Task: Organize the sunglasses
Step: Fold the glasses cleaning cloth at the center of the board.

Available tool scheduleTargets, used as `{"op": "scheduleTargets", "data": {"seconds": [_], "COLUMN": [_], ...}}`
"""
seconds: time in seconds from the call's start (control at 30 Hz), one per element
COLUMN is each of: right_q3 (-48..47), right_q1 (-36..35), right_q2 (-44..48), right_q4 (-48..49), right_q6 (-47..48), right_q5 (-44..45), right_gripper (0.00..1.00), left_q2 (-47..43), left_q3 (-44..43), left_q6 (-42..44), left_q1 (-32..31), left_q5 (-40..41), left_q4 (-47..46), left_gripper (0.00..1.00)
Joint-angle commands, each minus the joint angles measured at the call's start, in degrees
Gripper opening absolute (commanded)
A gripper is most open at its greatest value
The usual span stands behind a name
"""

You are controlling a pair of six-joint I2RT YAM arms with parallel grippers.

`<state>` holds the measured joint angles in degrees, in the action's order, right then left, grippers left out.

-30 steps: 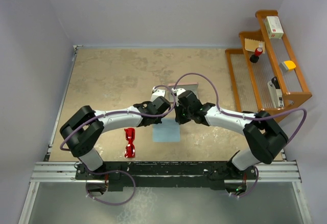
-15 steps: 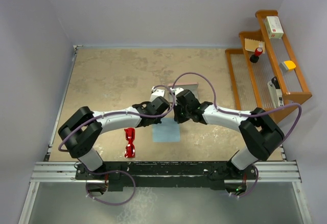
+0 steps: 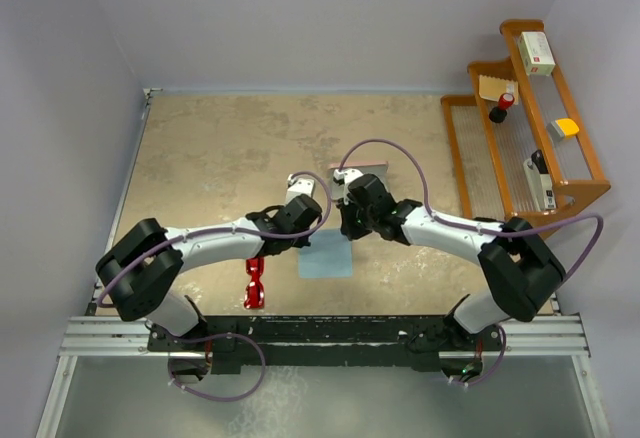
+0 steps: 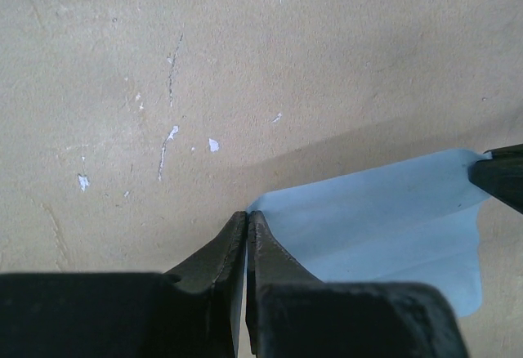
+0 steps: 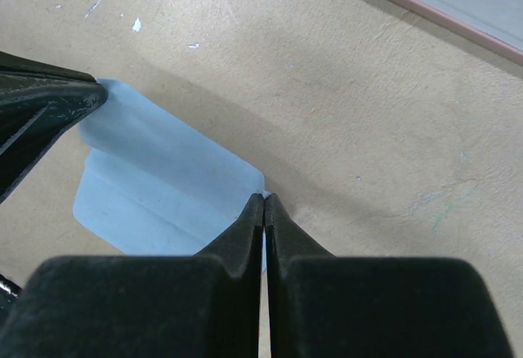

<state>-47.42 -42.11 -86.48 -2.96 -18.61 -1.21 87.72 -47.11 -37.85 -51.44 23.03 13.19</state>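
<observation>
The red sunglasses (image 3: 255, 280) lie on the table near its front edge, left of the light blue cloth (image 3: 326, 260) and apart from both grippers. My left gripper (image 3: 308, 239) is shut on the cloth's far left corner; in the left wrist view its tips (image 4: 247, 215) pinch the cloth (image 4: 384, 211). My right gripper (image 3: 345, 235) is shut on the far right corner; its tips (image 5: 264, 197) meet at the edge of the cloth (image 5: 163, 170). The cloth sags between the two corners, with a fold line across it.
A pink case (image 3: 366, 169) lies just beyond the right wrist, partly hidden by it; its edge (image 5: 458, 2) shows in the right wrist view. A wooden rack (image 3: 575, 173) with small items stands at the right edge of the table.
The left arm has swung a little left and nearer, its wrist now further from the right one. The right arm, the cloth and the sunglasses have hardly moved.
</observation>
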Motion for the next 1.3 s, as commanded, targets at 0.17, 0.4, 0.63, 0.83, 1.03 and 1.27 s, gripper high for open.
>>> {"op": "scheduleTargets", "data": {"seconds": [0.17,0.4,0.63,0.83,1.03,1.27], "right_q3": [2.0,2.5,3.2,4.1,4.6,5.1], "right_q1": [-0.2,-0.3,-0.2,-0.2,-0.3,-0.4], "right_q2": [3.0,3.5,4.5,5.7,6.0,6.2], "right_q4": [0.3,0.7,1.5,1.6,1.6,2.0], "right_q6": [0.2,0.3,0.2,0.2,0.0,-0.2], "right_q5": [-0.9,-0.3,0.6,0.1,-1.0,-1.8], "right_gripper": [0.0,0.0,0.0,0.0,0.0,0.0], "left_q2": [-3.4,-3.7,-4.1,-6.0,-6.5,-6.2], "left_q3": [1.9,1.3,1.1,2.7,3.1,3.3], "left_q6": [-1.2,-1.1,-1.1,-1.4,-1.4,-1.3], "left_q1": [0.0,-0.1,-0.1,-0.1,-0.5,-1.3], "left_q5": [-0.2,-0.4,-1.7,-2.2,-2.6,-2.6], "left_q4": [-3.6,-3.3,-2.1,-2.6,-2.6,-2.6], "left_gripper": [0.0,0.0,0.0,0.0,0.0,0.0]}}
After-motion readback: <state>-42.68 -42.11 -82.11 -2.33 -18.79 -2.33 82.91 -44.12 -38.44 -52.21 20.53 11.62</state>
